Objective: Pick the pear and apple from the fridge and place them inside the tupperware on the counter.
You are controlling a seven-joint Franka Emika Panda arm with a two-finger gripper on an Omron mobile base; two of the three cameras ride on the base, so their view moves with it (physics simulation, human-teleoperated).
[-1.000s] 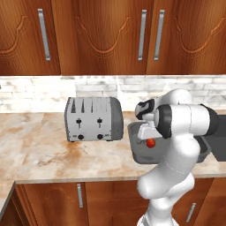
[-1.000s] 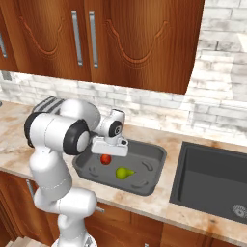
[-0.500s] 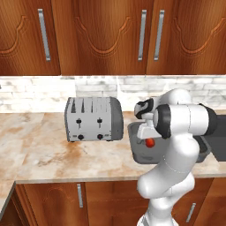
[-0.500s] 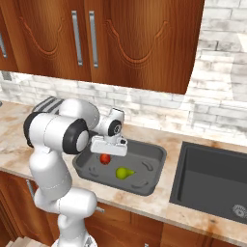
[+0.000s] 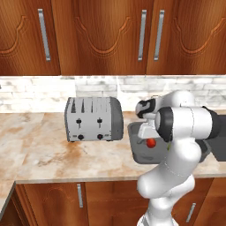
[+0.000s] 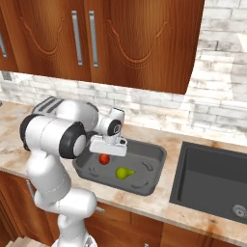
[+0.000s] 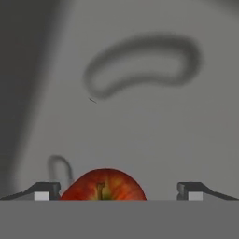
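Finishing stage: we judge both fruits delivered, with only the arm's withdrawal left.
Toaster: at far left on the counter, well apart from the work.
Gripper: we see its fingers spread wide, a clear gap only on the right of the apple, gripping nothing.
Apple: inside the tupperware, stem toward the hand camera, directly under the hand.
Pear: just right of the apple in the tupperware, lying on its side, long axis across the tray, narrow end toward the sink.
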